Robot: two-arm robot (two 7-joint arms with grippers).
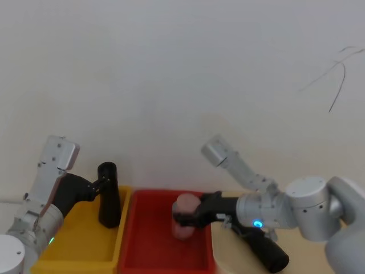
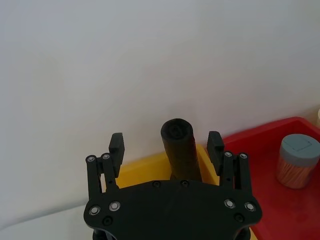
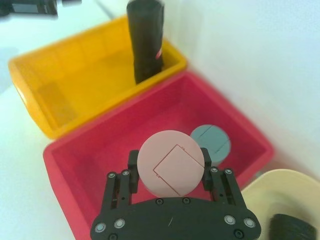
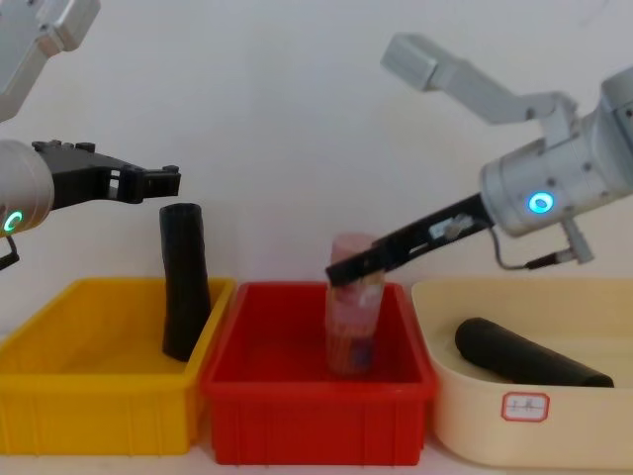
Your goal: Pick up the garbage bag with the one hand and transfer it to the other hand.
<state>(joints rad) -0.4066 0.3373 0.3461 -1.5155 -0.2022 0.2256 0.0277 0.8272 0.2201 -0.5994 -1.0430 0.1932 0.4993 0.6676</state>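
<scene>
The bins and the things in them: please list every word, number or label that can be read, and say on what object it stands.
Nothing can be quoted with certainty.
White label on the front of the cream bin: red marks inside a red frame, too small to read.
Small red mark on the upright black roll in the yellow bin: too blurred to read.

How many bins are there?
3. The yellow bin is on the robot's left, the red bin sits in the middle, and the cream bin is on the robot's right. Others may be outside the pictures.
</scene>
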